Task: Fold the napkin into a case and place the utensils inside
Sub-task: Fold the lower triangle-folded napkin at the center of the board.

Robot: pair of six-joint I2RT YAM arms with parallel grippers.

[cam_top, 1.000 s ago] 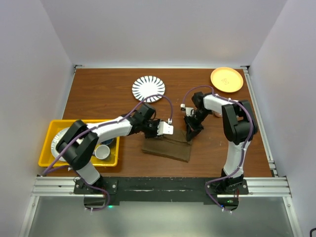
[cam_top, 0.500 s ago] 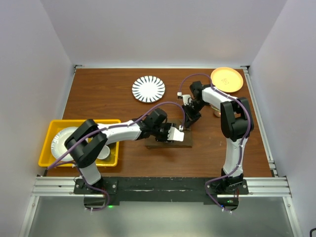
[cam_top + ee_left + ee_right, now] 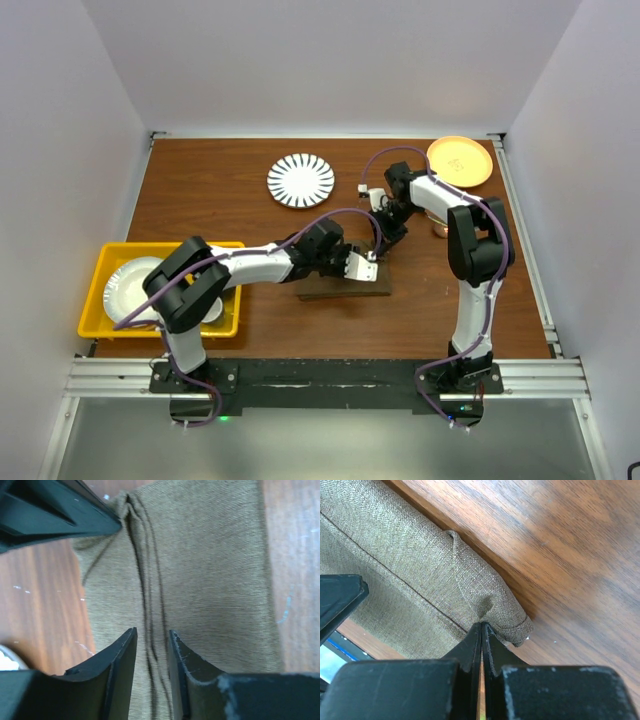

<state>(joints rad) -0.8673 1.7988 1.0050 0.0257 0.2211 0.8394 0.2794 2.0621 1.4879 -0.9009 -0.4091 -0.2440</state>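
Lies near the middle of the table point(image 3: 220, 200), just ahead of both arms: the napkin point(image 3: 335, 292), already down to a narrow folded strip. Pinched at one corner by the right gripper point(image 3: 481, 625), fingertips fully together on the cloth. Straddled by the left gripper point(image 3: 151, 632), its fingers point(image 3: 117, 665) narrowly parted and clamping nothing that can be seen.

Probably mid-fold, squaring the strip into the case. To do it well: hold the pinched corner low and taut, press along the crease with the left side rather than dragging, and line up the layers so the edges stack. Leave one end free as a mouth for the utensils. Avoid lifting both ends at once, or risk springing the fold open.

Looks dark olive-brown, plain, soft and finely woven. Shows thin crease lines running lengthwise between the left fingers, a small pucker at the pinched corner and a stitched hem along the rim.

Farther out: a striped plate point(image 3: 300, 180) beyond the cloth, an orange plate point(image 3: 459, 161) at the far right corner, a yellow bin point(image 3: 165, 246) at near left. No utensils to be made out
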